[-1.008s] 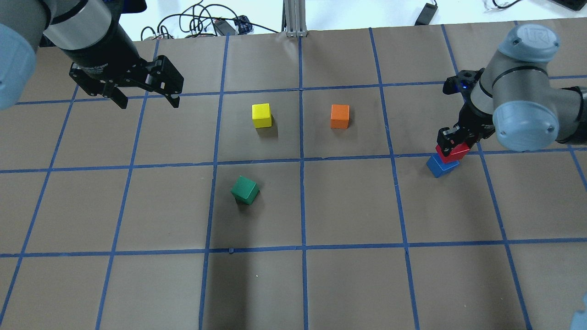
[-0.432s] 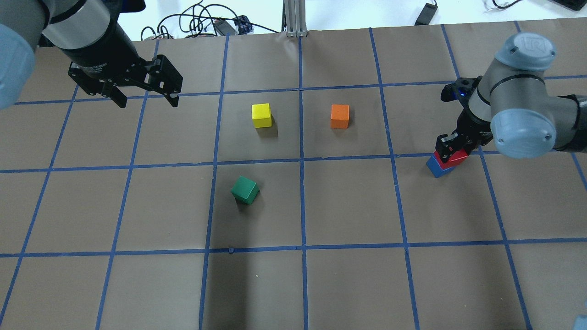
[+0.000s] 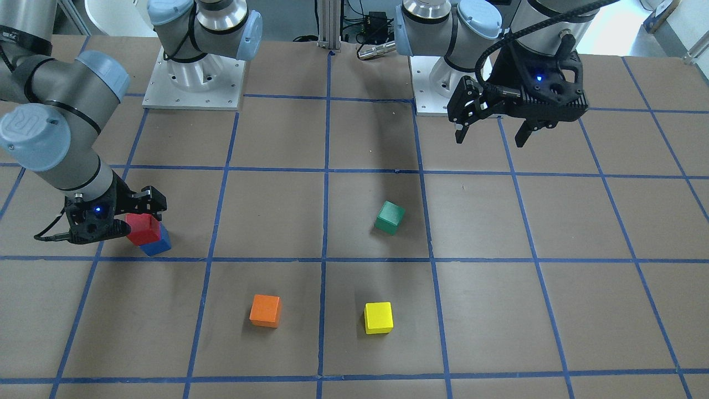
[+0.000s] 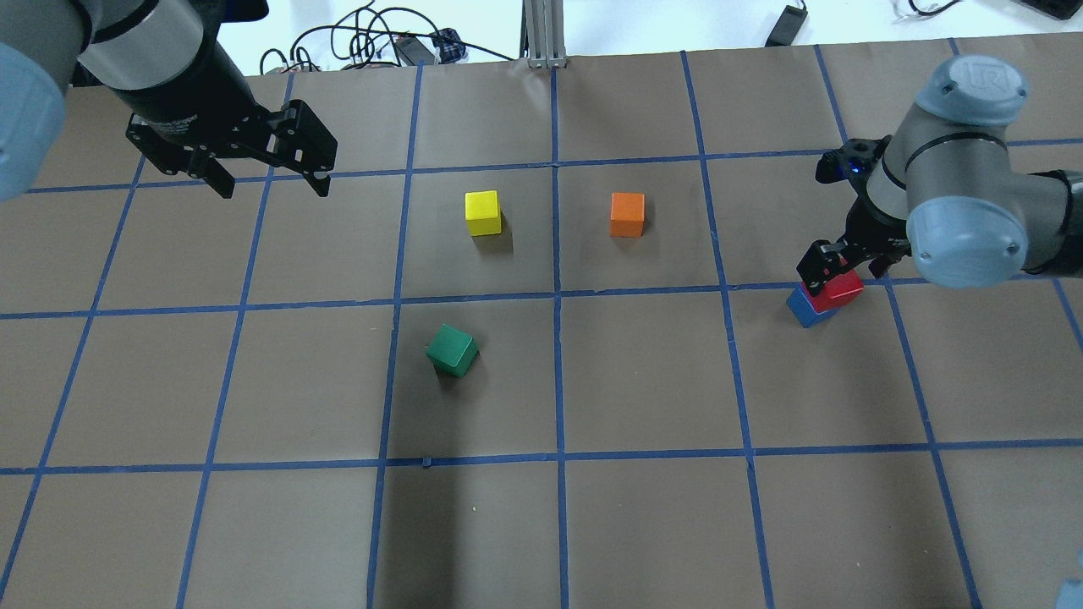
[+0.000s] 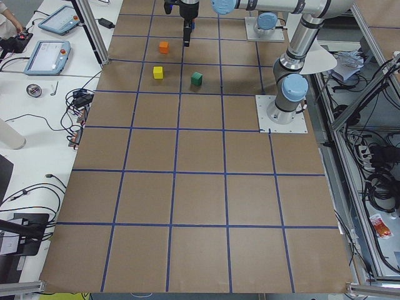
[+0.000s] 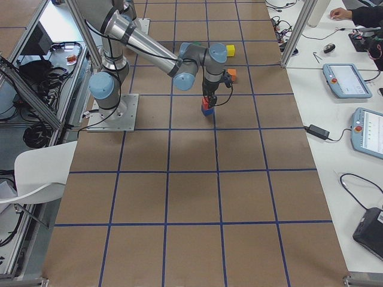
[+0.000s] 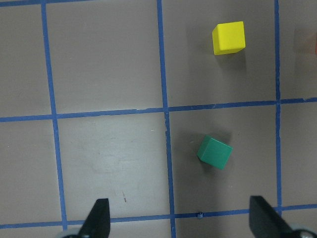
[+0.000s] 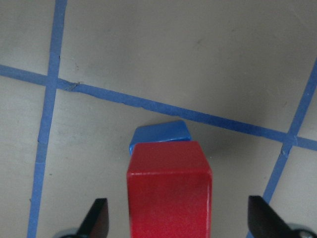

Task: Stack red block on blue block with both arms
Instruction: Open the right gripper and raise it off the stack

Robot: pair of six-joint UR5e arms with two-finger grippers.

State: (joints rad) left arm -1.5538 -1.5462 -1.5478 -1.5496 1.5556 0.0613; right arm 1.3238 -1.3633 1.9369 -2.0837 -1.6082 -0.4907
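Red block is sitting on top of the blue block, right gripper straddling it with jaws spread clear, left gripper hanging open well apart from the blue block; probably only the retreat is remaining.

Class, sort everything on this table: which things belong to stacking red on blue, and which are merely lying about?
Belong to the job:
red block, sitting on the blue block
right hand, open around the red block
left hand, open, away from the blocks

Lying about:
green block
yellow block
orange block
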